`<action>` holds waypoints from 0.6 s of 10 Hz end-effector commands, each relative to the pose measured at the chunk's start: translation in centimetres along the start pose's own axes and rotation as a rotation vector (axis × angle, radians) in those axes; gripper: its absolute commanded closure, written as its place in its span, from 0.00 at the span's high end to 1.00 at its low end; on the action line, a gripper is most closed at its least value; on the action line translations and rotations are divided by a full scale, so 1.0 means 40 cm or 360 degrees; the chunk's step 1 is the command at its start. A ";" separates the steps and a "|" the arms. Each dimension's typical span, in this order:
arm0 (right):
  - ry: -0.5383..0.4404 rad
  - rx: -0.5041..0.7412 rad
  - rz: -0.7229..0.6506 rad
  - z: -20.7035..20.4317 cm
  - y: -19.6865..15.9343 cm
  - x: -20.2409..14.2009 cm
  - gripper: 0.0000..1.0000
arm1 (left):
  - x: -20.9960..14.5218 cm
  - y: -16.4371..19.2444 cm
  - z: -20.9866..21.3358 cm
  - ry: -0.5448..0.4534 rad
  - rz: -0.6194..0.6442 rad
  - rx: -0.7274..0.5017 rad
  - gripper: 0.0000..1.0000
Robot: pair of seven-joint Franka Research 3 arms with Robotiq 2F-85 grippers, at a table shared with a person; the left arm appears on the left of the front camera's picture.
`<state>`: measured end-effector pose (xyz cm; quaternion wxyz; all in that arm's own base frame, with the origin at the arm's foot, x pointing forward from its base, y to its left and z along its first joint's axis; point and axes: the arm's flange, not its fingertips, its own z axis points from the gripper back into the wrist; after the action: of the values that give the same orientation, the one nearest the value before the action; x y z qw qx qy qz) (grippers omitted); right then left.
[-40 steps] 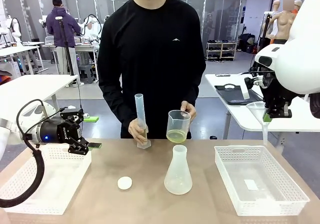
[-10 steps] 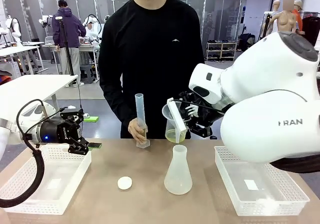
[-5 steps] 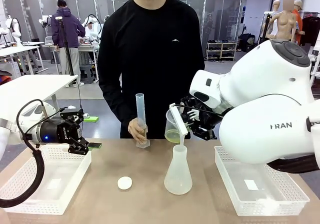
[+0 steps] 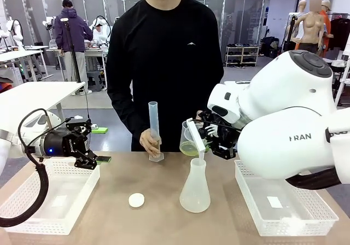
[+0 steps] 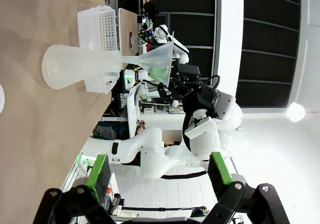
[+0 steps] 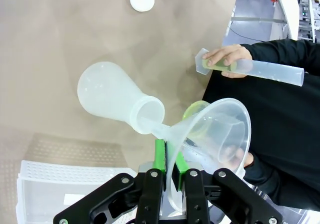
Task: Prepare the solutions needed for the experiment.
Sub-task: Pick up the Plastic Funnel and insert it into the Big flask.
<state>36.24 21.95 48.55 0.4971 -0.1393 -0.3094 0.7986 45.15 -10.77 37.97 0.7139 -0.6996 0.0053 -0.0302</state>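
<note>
Pinching funnel (image 6: 215,129) at flask (image 4: 194,187) mouth | right pincer (image 6: 169,159) | beaker (image 4: 185,137) (solutions (image 4: 189,149) inside) behind

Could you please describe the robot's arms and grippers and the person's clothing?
The right arm is white and rounded, with grey lettering. The left gripper and right gripper are black with green pads. A black cable loops by the left one. The person wears a black long-sleeved top.

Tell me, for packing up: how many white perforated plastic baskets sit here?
2: one white perforated plastic basket at the left end of the tan table, the other at its right end.
</note>
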 end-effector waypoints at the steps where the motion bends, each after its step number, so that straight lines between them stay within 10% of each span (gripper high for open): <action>1: -0.0076 0.0039 -0.0047 -0.008 0.026 0.000 0.06 | -0.001 -0.004 0.000 0.0008 0.0008 -0.0010 1.00; 6: -0.0055 0.0083 -0.0036 -0.062 0.044 -0.003 0.06 | -0.001 -0.004 0.000 0.0008 0.0008 -0.0010 1.00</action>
<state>36.42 22.95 46.34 0.5107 -0.1049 -0.2960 0.8004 45.15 -10.78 37.97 0.7139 -0.6996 0.0054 -0.0302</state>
